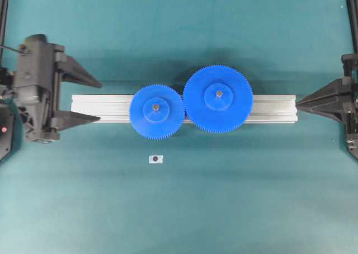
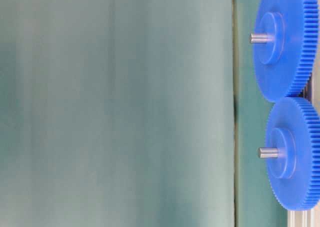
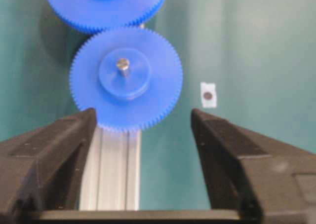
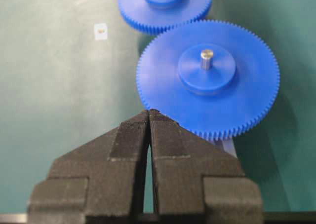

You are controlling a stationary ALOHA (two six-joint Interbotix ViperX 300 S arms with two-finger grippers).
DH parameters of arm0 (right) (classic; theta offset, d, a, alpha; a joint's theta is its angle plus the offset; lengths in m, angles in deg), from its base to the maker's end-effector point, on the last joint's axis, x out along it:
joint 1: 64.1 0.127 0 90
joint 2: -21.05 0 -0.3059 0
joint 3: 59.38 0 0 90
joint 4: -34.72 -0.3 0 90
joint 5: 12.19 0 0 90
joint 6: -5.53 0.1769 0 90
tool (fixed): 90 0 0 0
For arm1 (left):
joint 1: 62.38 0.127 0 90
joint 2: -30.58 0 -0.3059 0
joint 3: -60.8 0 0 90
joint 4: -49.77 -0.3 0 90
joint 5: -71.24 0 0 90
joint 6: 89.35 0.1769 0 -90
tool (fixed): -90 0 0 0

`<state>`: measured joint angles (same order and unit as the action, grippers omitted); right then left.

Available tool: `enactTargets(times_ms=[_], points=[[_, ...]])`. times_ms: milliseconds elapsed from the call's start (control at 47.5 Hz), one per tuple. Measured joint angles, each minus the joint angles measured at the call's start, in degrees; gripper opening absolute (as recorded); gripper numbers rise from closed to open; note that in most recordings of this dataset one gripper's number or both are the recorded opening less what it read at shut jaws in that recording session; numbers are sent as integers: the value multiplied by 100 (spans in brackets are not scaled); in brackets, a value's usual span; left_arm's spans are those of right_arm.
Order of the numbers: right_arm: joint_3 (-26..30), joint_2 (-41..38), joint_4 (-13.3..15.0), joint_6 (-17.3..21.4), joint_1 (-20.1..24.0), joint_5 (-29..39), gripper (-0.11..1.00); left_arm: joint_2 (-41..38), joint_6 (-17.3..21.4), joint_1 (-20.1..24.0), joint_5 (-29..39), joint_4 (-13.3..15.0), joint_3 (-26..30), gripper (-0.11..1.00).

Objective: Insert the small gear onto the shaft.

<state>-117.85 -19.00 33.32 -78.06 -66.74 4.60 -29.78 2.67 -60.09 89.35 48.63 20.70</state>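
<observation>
At the left edge of the overhead view, my left claw (image 1: 88,101) stands spread wide and empty, one finger over the bare surface (image 1: 179,209), the other over the end of the rail (image 1: 103,107). From my left wrist camera the fingers (image 3: 54,150) frame that rail end, with the small gear just ahead of them and untouched.

Next along, the small gear (image 1: 156,110) sits flat on the rail, its hub up and the shaft (image 1: 155,106) poking through its centre hole; the table-level view shows the pin tip (image 2: 268,152) standing clear of the hub. Its teeth mesh with those of the big gear (image 1: 218,98) on its right, which sits on a pin of its own. Both gears overhang the rail on either side.

Below the small gear, well apart from it on the surface, lies a white tag (image 1: 155,159) with a dark dot. I can read no writing or brand on it or on anything else.

At the right edge, my right claw (image 1: 298,103) is pressed together with nothing between the fingers, its tip pointing at the rail's right end, near it. From my right wrist camera the closed tips (image 4: 149,116) sit just short of the big gear's rim.
</observation>
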Motion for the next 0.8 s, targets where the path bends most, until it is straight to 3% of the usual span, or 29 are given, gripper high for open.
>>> enactTargets(times_ms=[463, 800], points=[[-79, 308, 0, 0, 0, 202, 6, 1406, -475, -35, -53, 9, -870, 64], [-167, 308, 0, 0, 0, 220, 6, 1573, -475, -44, -53, 9, -1090, 64]])
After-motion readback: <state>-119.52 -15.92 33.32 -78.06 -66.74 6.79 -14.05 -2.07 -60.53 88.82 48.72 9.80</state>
